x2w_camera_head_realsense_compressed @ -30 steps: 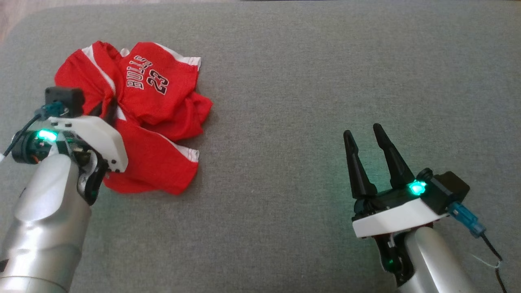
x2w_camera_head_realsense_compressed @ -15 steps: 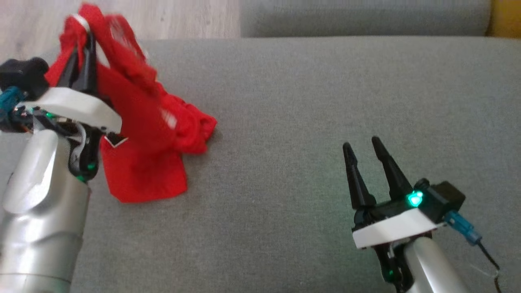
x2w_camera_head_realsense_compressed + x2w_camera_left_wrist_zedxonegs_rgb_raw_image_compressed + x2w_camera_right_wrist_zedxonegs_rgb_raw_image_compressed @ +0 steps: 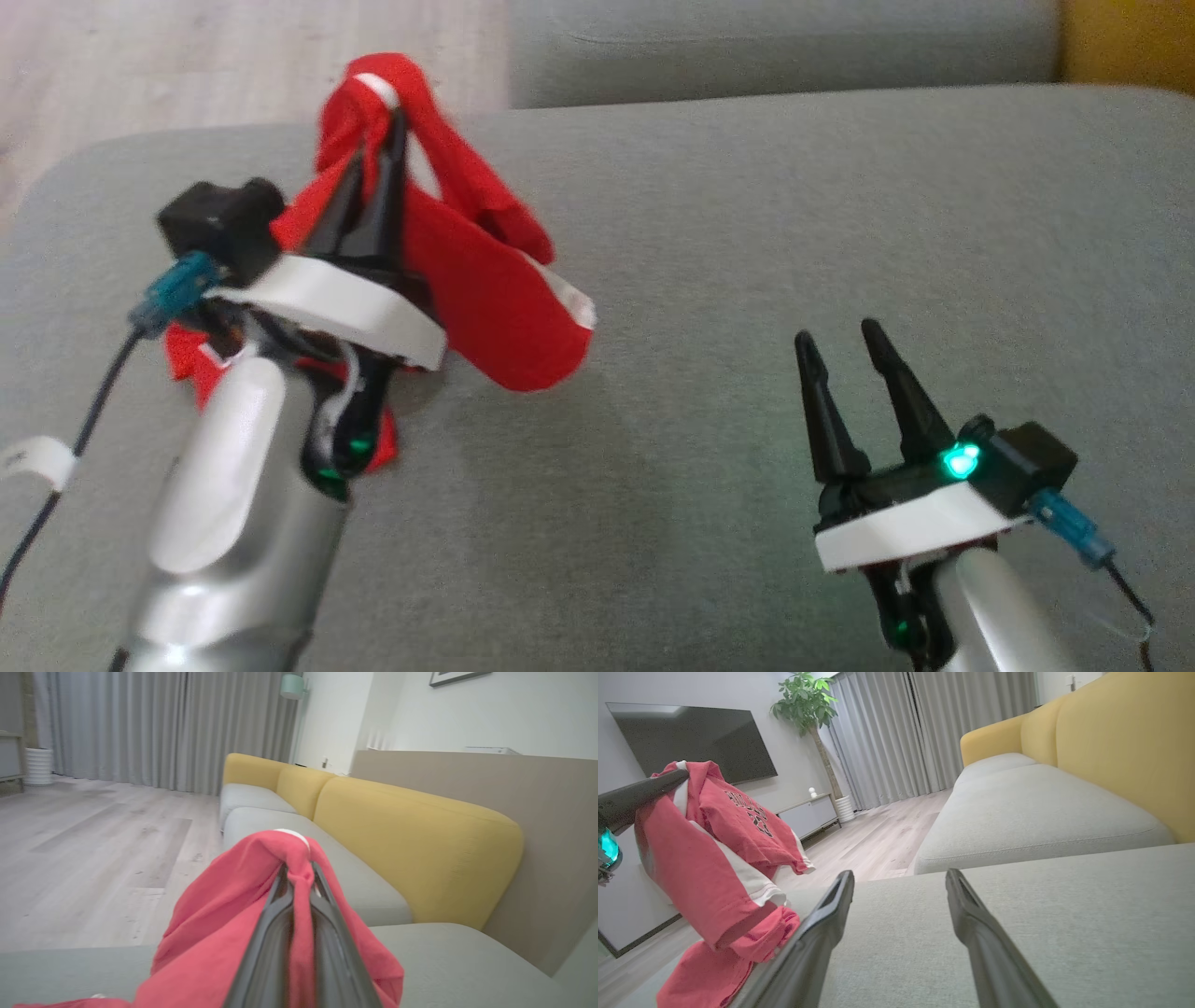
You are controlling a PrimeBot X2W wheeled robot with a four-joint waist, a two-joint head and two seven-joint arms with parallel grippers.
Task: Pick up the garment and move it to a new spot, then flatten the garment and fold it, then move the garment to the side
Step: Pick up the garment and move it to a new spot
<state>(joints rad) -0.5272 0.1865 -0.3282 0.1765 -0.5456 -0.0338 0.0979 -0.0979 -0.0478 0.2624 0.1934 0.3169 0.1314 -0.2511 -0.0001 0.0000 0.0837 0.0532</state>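
The left fingers (image 3: 381,210) were shut on the red Bulls jersey (image 3: 485,299) (right fingers (image 3: 823,415) wide open, empty), but that small pinch might slip and drop it.

The jersey (image 3: 485,299) is soft red cloth, matt and creased, with white cloth trim. The cushion (image 3: 747,233) is grey woven fabric, matt and faintly rough. My fingers (image 3: 901,392) are dark plastic with a slight gloss; the wrist shell (image 3: 345,313) is smooth white plastic. My forearm (image 3: 233,504) looks like polished silver metal. The floor (image 3: 93,849) is pale, matt wood. The backrest (image 3: 420,849) is yellow cloth.
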